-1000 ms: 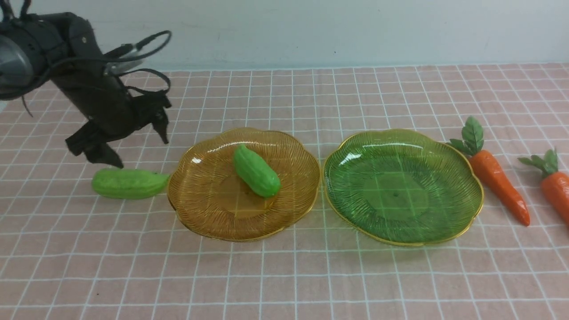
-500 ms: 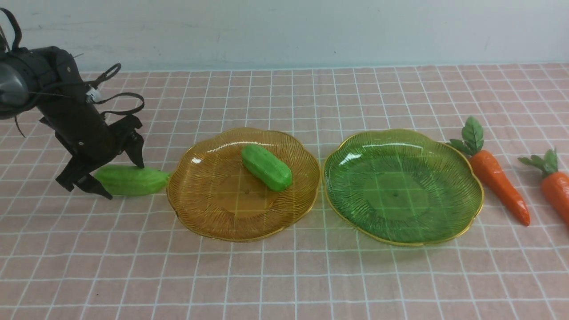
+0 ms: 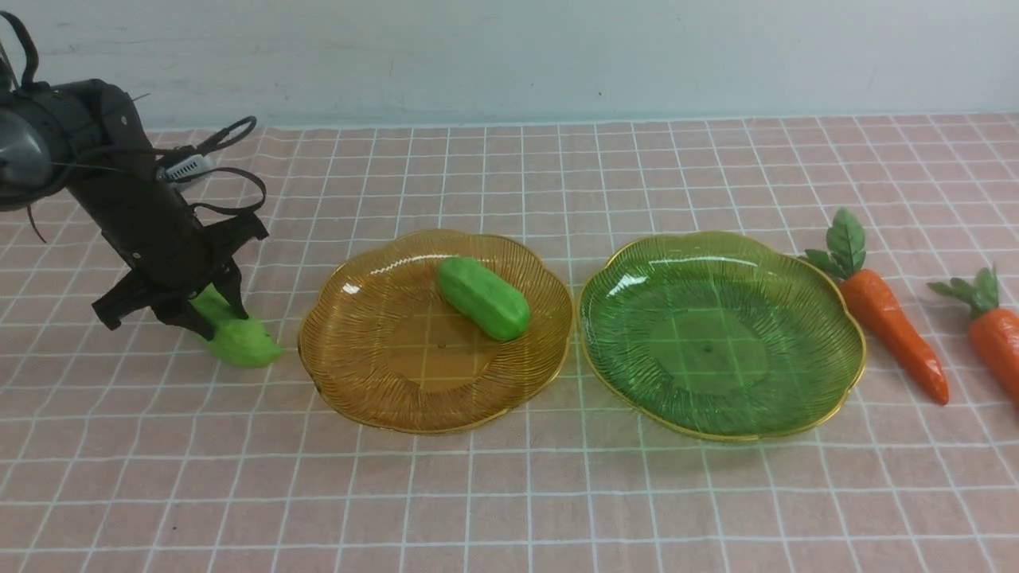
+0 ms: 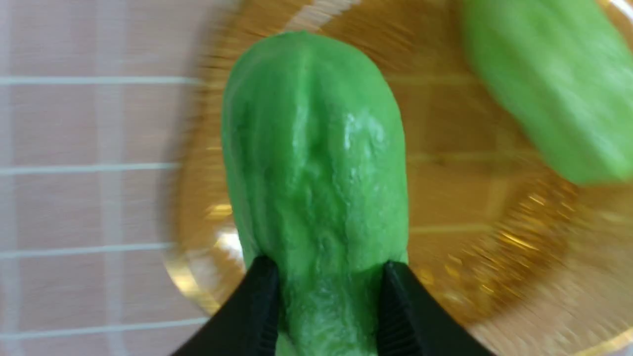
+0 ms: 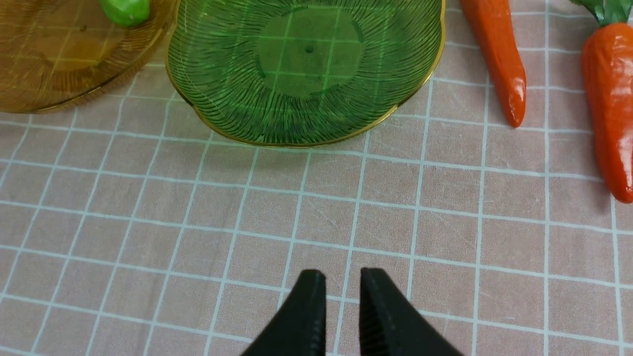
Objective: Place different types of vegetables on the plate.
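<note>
My left gripper (image 3: 213, 314) is shut on one end of a bumpy light-green cucumber (image 3: 239, 342), which hangs tilted just left of the amber plate (image 3: 374, 382); its low end is at the cloth. In the left wrist view my gripper (image 4: 329, 277) clamps this cucumber (image 4: 314, 163) over the amber plate's rim (image 4: 188, 282). A second cucumber (image 3: 483, 298) lies in the amber plate. The green plate (image 3: 720, 350) holds nothing. Two orange carrots (image 3: 892, 322) (image 3: 999, 338) lie right of it. My right gripper (image 5: 342, 287) is open and empty above the cloth, near the green plate (image 5: 301, 64).
A pink checked cloth (image 3: 509, 493) covers the table. A pale wall (image 3: 557, 56) runs along the far edge. In the right wrist view both carrots (image 5: 497, 54) (image 5: 610, 104) lie beside the green plate.
My left gripper came down onto the cucumber lying on the cloth, shut on its end and tipped it up. The cucumber in the amber plate rolled slightly right.
</note>
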Controlling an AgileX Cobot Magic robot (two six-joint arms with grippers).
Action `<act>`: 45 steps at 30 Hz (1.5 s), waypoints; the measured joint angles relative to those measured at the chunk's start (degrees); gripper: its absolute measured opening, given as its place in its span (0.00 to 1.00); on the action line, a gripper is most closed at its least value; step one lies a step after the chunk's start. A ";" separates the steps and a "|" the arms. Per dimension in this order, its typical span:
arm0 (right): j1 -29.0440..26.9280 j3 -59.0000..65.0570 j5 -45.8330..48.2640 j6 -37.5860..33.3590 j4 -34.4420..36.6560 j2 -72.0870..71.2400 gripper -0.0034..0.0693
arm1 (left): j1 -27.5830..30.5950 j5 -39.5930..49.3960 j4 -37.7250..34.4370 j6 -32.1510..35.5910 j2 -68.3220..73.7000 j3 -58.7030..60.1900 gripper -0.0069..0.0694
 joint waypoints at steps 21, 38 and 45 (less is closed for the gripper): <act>0.00 -0.13 -7.36 4.98 -2.06 11.24 0.52 | -10.27 -2.92 10.67 -2.28 6.15 -1.13 0.70; 0.00 -13.19 -27.40 15.29 -23.18 56.38 0.54 | -10.33 0.24 11.21 1.26 4.09 -9.27 0.63; -0.47 -17.28 -28.65 24.28 -33.05 65.16 0.54 | -10.33 0.38 11.21 1.39 4.09 -9.27 0.57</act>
